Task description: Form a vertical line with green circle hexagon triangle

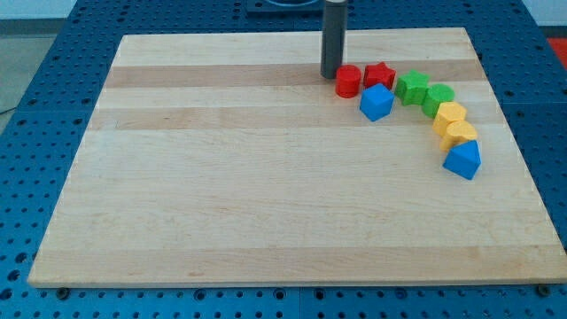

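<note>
A wooden board (pixel 266 177) is lying on a blue pegboard table (pixel 53 53). My tip (pixel 330 76), a bare rod with no pincer, is standing just left of the red block (pixel 348 81). The two green blocks (pixel 412 87) (pixel 438 97) are sitting right of that red block, shapes unclear.

Setting: a pale wooden board (pixel 266 177) with lengthwise grain and one darker band running across near the view's top. It lies flat on a blue perforated base plate (pixel 35 89), whose regular grid of small holes shows on every side of the board. A strip of light grey surface (pixel 27 9) is visible at the view's top left corner, and another at the top right. Lighting is even and bright, with only soft, short shadows.
</note>
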### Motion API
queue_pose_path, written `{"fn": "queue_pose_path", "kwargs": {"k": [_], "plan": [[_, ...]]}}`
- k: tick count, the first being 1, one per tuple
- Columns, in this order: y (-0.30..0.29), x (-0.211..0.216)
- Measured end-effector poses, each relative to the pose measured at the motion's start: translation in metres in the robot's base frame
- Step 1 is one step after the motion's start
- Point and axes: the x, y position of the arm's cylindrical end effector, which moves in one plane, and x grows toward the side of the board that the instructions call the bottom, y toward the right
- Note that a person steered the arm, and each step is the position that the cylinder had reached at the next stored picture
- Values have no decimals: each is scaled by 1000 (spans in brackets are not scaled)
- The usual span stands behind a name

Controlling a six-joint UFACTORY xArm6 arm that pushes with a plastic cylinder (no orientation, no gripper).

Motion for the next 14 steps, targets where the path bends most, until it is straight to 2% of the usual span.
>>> {"fn": "queue_pose_path", "kwargs": {"k": [2, 3, 4, 5, 6, 7, 10, 12, 13, 14], "plan": [[2, 3], [-3, -15], [34, -68], [142, -100], [258, -91], [278, -65], [196, 44], [134, 61], [157, 59], [208, 67]]}}
